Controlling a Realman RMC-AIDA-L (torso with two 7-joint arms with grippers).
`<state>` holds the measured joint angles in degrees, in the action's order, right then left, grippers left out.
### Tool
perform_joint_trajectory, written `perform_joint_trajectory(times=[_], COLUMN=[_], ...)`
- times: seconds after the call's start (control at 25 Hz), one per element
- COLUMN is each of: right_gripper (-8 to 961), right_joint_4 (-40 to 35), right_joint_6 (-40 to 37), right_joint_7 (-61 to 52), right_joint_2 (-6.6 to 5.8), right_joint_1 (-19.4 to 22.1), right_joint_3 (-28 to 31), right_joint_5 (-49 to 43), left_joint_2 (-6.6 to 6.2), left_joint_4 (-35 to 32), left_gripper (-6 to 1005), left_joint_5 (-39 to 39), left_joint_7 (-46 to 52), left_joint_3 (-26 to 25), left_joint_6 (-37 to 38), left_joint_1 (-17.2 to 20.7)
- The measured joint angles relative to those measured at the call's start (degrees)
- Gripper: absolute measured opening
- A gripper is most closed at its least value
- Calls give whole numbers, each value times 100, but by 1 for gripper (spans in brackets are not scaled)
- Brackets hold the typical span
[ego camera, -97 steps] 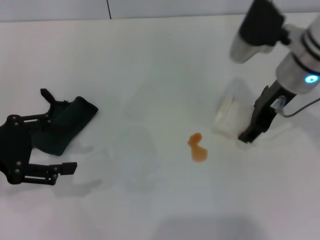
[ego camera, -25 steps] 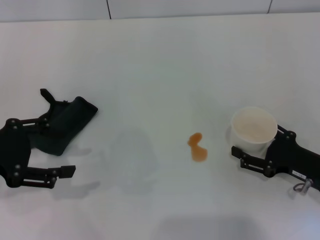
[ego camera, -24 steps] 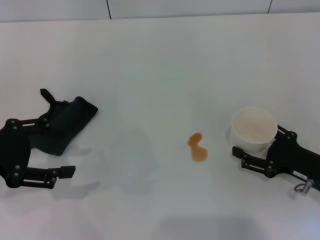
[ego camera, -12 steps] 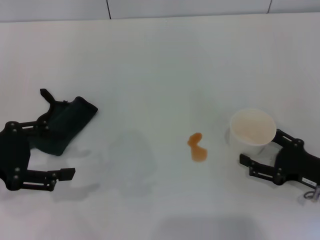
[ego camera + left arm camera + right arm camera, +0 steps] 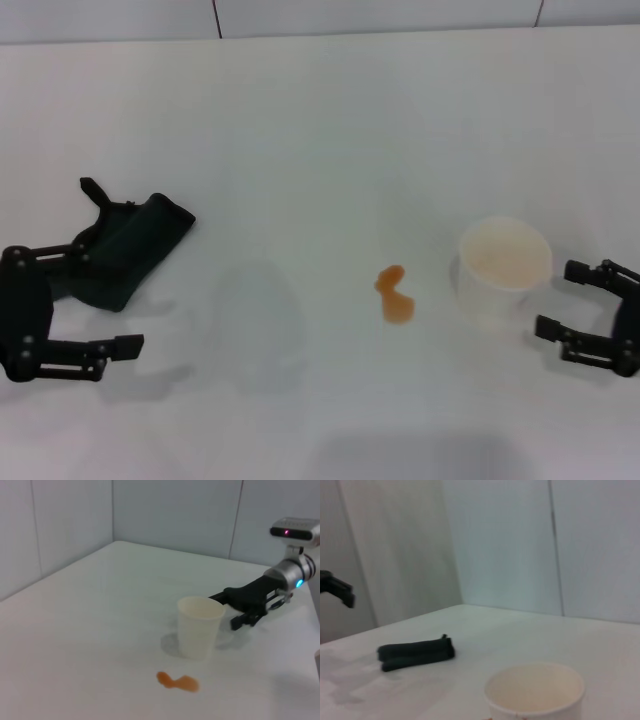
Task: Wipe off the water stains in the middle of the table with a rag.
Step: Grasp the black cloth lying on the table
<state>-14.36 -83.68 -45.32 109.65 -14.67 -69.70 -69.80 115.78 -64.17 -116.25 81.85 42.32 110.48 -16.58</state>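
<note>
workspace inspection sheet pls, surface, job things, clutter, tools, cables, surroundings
surface: white table, no other marks seen.
job's things: water stains, orange-brown two-lobed blotch near mid-table, unwiped; dark rag lying on the robot's left side.
clutter: white paper cup upright, just right of the blotch, apart from it.
grippers: left tool open beside the rag; right tool open, right of the cup, not touching.
cables: nothing seen.
surroundings: pale panelled wall behind the table.
</note>
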Motion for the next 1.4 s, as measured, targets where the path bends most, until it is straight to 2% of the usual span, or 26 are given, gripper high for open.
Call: perform_joint_trajectory(times=[0.12, 0.28, 0.4, 0.6, 0.72, 0.8, 0.92, 1.08, 1.2, 1.4], right_gripper=[875, 875, 874, 869, 870, 868, 863, 845, 823, 823], right_joint_4=[-661, -2100, -2879, -3789, -4254, -4628, -4925, -4997, -5005, -4989], right_joint_6=[-205, -375, -756, -1929, -2248, -2313, -2337, -2338, -2281, -2159], right_joint_7=[-870, -2556, -3421, -4283, -4680, -4906, -4985, -4992, -4992, -4968], right_joint_2=[-229, -541, -594, -548, -540, -470, -262, 38, 198, 274], right_joint_1=[105, 234, 84, -607, -989, -1241, -1547, -1935, -2098, -2223], right_joint_3=[31, 186, 673, 1864, 2053, 2043, 1999, 1951, 1812, 1708], right_joint_5=[-472, -1529, -2448, -3707, -4033, -4206, -4502, -4981, -5279, -5375], left_joint_2=[-13, -39, -39, -39, -47, -67, -123, -253, -329, -399], left_joint_4=[6, 9, 9, 10, 10, 1, -42, -63, -104, -145], left_gripper=[824, 823, 822, 820, 818, 818, 816, 815, 814, 812], left_joint_5=[-2, -4, -33, -205, -255, -294, -379, -653, -938, -1940], left_joint_7=[68, 186, 233, 407, 486, 556, 762, 1168, 1647, 2651], left_joint_3=[-65, -83, -85, -84, -85, -93, -105, -135, -147, -146], left_joint_6=[0, -1, -13, -84, -136, -169, -222, -274, -339, -575], left_joint_1=[11, -2, -30, -153, -231, -308, -437, -710, -951, -1442])
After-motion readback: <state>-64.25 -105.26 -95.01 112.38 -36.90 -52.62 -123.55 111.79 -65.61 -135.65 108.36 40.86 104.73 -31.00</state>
